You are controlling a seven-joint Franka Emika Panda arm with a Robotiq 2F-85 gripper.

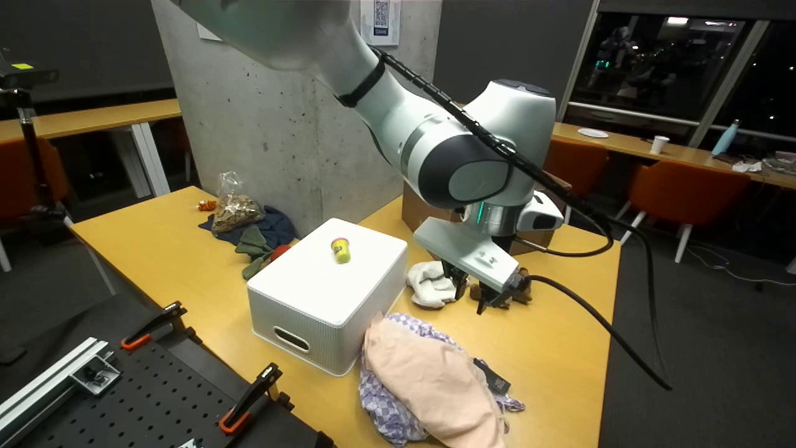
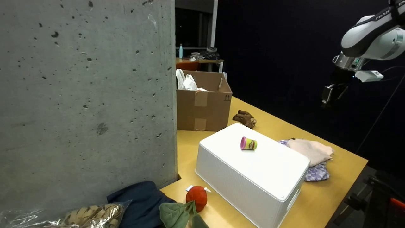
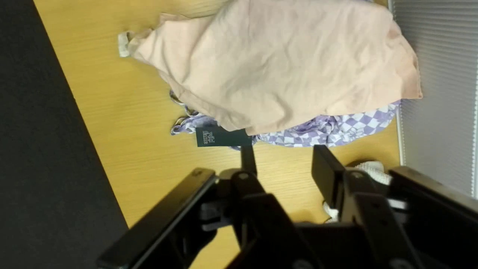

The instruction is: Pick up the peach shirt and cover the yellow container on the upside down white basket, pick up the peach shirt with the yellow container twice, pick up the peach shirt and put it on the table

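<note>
The peach shirt (image 1: pixel 429 379) lies loosely folded on the purple checkered cloth (image 1: pixel 380 401), beside the basket. The shirt also shows in an exterior view (image 2: pixel 311 152) and in the wrist view (image 3: pixel 291 63). The upside-down white basket (image 1: pixel 305 280) stands on the table (image 1: pixel 553 361); it also shows in an exterior view (image 2: pixel 265 167). The small yellow container (image 1: pixel 341 251) with a pink lid lies on its side on top of the basket; it also shows in an exterior view (image 2: pixel 250 144). My gripper (image 3: pixel 283 155) is open and empty, above the table and apart from the shirt.
A dark tag (image 3: pixel 220 137) sticks out from under the shirt. A white plush (image 1: pixel 430 285) and a brown plush (image 2: pixel 245 118) lie behind the basket. A cardboard box (image 2: pixel 205 107) stands by the concrete pillar (image 2: pixel 95 95). A red plush (image 2: pixel 197 198) and navy cloth (image 2: pixel 139 202) lie beside the basket.
</note>
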